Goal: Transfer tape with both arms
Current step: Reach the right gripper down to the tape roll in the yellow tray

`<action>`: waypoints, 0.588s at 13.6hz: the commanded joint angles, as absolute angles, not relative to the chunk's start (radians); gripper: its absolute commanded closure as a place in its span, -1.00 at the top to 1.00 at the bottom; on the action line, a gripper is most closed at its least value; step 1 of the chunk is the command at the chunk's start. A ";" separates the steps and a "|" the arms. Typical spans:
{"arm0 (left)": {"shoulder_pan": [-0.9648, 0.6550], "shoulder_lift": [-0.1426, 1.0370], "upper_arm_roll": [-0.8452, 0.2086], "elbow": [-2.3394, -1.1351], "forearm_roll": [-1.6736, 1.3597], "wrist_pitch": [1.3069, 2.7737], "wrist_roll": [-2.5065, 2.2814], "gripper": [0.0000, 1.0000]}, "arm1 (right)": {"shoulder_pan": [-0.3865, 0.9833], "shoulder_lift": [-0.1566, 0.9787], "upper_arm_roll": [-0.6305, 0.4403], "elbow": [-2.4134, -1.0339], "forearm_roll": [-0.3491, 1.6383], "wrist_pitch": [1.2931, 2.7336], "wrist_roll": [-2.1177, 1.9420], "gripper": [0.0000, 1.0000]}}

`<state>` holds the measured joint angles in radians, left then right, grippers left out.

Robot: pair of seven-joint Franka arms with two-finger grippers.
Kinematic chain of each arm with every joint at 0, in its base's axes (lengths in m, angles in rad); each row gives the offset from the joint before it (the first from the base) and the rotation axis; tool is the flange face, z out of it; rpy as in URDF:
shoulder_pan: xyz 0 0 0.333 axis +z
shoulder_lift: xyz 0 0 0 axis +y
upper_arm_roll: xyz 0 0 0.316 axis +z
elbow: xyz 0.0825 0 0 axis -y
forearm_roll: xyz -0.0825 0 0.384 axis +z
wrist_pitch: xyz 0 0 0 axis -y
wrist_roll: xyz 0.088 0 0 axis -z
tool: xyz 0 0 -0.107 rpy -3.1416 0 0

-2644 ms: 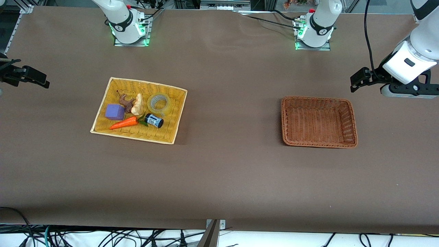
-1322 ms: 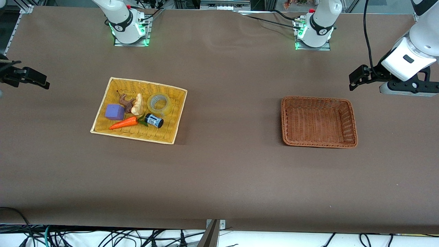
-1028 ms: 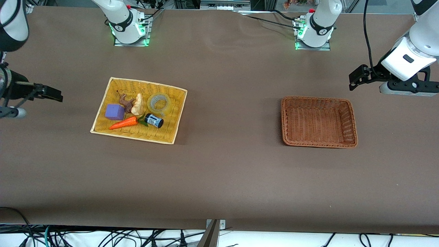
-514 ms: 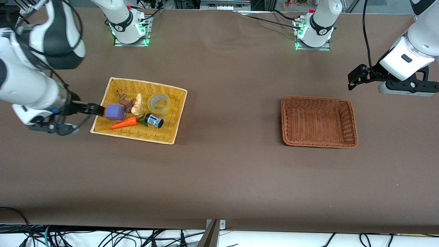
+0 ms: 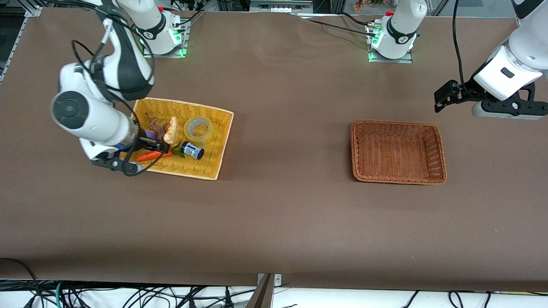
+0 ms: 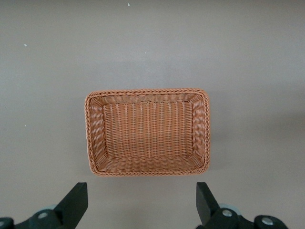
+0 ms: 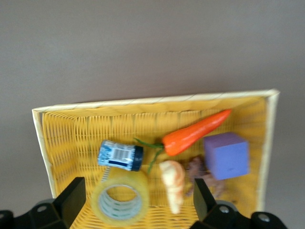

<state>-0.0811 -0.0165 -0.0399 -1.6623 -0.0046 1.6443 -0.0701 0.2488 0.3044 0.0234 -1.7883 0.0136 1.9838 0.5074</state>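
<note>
The tape (image 5: 198, 129), a translucent yellowish ring, lies flat in the yellow basket (image 5: 223, 141), at the basket's corner toward the robot bases and the table's middle. My right gripper (image 5: 157, 147) is open and empty, over the basket's end where the cube and carrot lie, short of the tape. In the right wrist view the tape (image 7: 120, 201) shows between the open fingers of the right gripper (image 7: 139, 193), well below them. My left gripper (image 5: 442, 97) is open and empty, held high over the table beside the brown basket (image 5: 398, 182). It also shows in the left wrist view (image 6: 140, 196).
The yellow basket also holds a dark blue-labelled bottle (image 5: 192, 150), an orange carrot (image 5: 147, 156), a purple cube (image 7: 227, 155), a pale ginger-like piece (image 5: 172, 129) and a small brown figure (image 7: 202, 171). The brown basket (image 6: 147, 91) holds nothing.
My right arm has swung in from the table's end to over the yellow basket, now covering most of the purple cube. My left gripper has risen slightly and otherwise waits.
</note>
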 commanded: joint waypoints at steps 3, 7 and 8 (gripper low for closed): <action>-0.084 -0.018 -0.040 -1.646 0.020 1.623 -0.078 1.00 | 0.249 0.242 0.095 -2.035 0.025 2.209 0.626 1.00; -0.084 -0.017 -0.040 -1.638 0.021 1.623 -0.078 1.00 | 0.249 0.230 0.109 -2.215 0.025 2.385 0.626 1.00; -0.084 -0.014 -0.040 -1.637 0.020 1.623 -0.078 1.00 | 0.249 0.232 0.109 -2.250 0.025 2.429 0.626 1.00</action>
